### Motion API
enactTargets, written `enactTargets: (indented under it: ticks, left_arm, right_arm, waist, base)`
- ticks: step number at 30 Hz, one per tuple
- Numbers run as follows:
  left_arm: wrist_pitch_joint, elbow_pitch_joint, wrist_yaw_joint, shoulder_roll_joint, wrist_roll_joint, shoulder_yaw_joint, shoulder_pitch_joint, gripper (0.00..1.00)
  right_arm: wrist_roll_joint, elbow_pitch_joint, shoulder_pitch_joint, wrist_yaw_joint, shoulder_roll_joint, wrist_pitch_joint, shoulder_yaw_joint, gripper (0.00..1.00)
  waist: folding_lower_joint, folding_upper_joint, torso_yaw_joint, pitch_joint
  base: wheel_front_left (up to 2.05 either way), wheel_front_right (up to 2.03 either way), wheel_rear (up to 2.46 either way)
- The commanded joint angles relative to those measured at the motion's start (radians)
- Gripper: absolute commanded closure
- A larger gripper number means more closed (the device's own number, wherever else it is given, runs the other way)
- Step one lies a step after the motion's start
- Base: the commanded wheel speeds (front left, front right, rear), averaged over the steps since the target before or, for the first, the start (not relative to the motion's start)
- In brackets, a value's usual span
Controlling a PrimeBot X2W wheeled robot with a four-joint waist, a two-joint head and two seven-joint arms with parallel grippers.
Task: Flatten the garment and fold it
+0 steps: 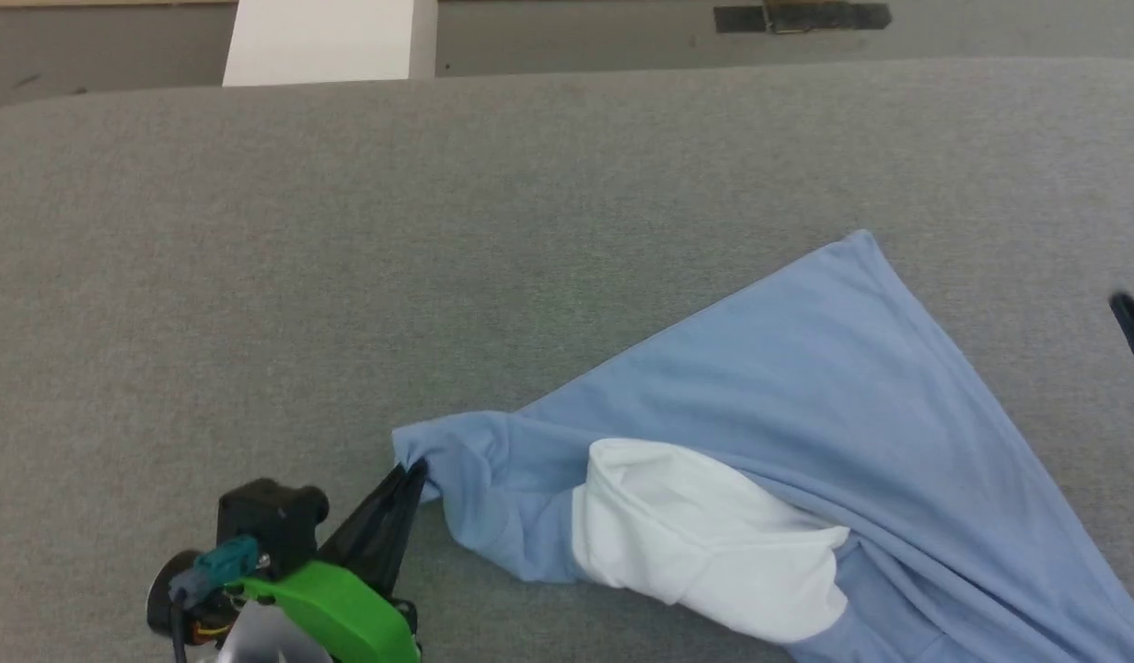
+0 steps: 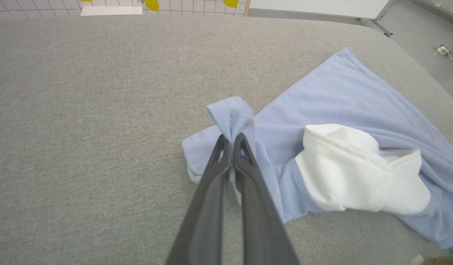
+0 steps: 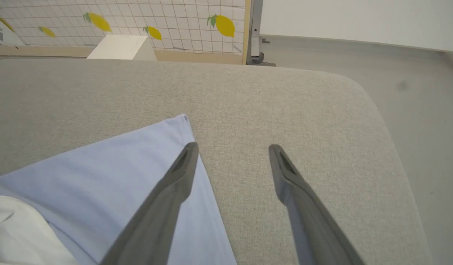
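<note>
Left jaws tight on a fold of the garment (image 1: 806,368); right jaws wide apart, empty.

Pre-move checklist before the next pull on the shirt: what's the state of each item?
1. Grip of left gripper on garment: ok, shut on a bunched blue fold at its left end.
2. right gripper free: ok, jaws open, nothing between them.
3. Garment flat: not ok, creased, white part lying folded on top.
4. far corner lying on the table: ok.
5. Whole garment on the table: cannot tell, its lower right runs out of the head view.
</note>
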Motion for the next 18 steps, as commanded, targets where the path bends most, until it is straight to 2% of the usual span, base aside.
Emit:
enactTargets:
  ticks: [1,3,7,13,18]
  left_arm:
    - [0.000,-0.002,-0.007,-0.010,0.016,-0.007,-0.028,1.00]
    - [0.003,0.001,-0.012,-0.020,0.022,-0.018,-0.051,1.00]
    - [0.004,0.012,-0.019,-0.041,0.030,-0.036,-0.088,1.00]
    - [0.001,0.031,-0.033,-0.070,0.034,-0.063,-0.127,1.00]
    - [-0.001,0.041,-0.038,-0.082,0.038,-0.073,-0.149,1.00]
  right_arm:
    - [0.003,0.027,-0.074,-0.001,-0.015,0.019,0.046,0.00]
    - [-0.012,0.075,-0.160,-0.001,-0.051,0.044,0.125,0.00]
    - [-0.043,0.206,-0.303,-0.001,-0.065,0.076,0.245,0.00]
    - [-0.093,0.394,-0.425,-0.001,-0.062,0.093,0.317,0.00]
    - [-0.116,0.495,-0.462,-0.001,-0.076,0.115,0.337,0.00]
  waist:
    - [0.0000,0.0000,0.065,0.065]
    - [0.0000,0.0000,0.093,0.090]
    - [0.0000,0.0000,0.144,0.131]
    - [0.0000,0.0000,0.216,0.180]
    - [0.0000,0.0000,0.249,0.212]
  base:
    - [0.00,0.00,0.00]
    - [0.00,0.00,0.00]
    - [0.00,0.00,0.00]
    - [0.00,0.00,0.00]
    - [0.00,0.00,0.00]
